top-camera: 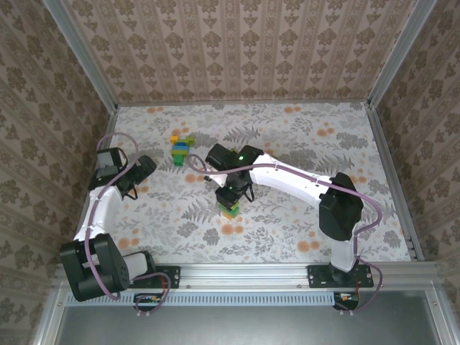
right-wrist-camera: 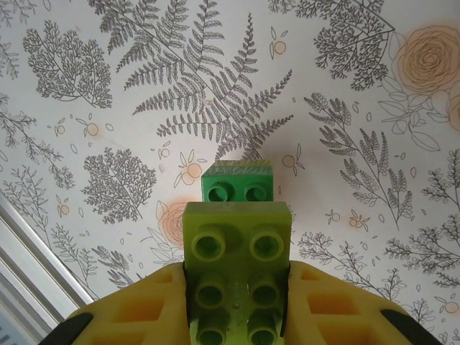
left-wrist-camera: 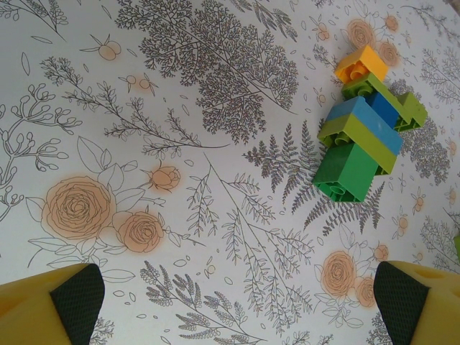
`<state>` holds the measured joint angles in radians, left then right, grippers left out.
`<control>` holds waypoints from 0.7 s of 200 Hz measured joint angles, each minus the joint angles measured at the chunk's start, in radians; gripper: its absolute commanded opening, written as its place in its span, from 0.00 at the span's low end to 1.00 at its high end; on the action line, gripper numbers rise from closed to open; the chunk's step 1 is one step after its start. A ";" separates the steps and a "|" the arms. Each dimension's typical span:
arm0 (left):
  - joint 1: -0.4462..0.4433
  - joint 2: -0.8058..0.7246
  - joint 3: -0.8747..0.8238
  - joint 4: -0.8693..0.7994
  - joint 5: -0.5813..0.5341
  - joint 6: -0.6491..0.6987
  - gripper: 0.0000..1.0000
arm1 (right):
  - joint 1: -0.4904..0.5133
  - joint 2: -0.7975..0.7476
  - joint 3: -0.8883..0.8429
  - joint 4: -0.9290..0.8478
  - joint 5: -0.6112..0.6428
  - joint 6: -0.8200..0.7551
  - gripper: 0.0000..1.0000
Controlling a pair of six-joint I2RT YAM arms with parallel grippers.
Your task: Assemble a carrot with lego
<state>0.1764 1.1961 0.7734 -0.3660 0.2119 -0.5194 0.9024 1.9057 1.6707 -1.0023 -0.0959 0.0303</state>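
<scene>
My right gripper (top-camera: 231, 195) is shut on the carrot (top-camera: 230, 210), a short lego stack just above the table's middle, with lime green showing by the fingers and green at the low end. In the right wrist view, the yellow fingers (right-wrist-camera: 144, 305) clamp a lime-green brick (right-wrist-camera: 237, 251) by its sides, and a dark green brick (right-wrist-camera: 237, 181) sits at its far end. My left gripper (top-camera: 139, 175) hovers at the left, open with nothing in it. Its two pads (left-wrist-camera: 72, 302) stand far apart over bare cloth.
A separate build of yellow, green and blue bricks (top-camera: 181, 149) lies at the back left, and in the left wrist view this build (left-wrist-camera: 363, 136) is at the upper right. The floral table cloth (top-camera: 302, 144) is walled by patterned panels. A metal rail (top-camera: 287, 272) runs along the near edge.
</scene>
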 measured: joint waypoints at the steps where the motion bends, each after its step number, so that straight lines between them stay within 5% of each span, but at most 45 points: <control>1: 0.000 0.000 0.000 0.000 0.000 0.000 1.00 | 0.000 0.000 0.000 0.000 0.000 0.000 0.27; 140: 0.000 0.000 0.000 0.000 0.000 0.000 1.00 | 0.004 0.021 0.000 -0.001 -0.006 -0.001 0.27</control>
<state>0.1764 1.1961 0.7738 -0.3660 0.2119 -0.5194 0.9062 1.9266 1.6707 -1.0031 -0.1020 0.0296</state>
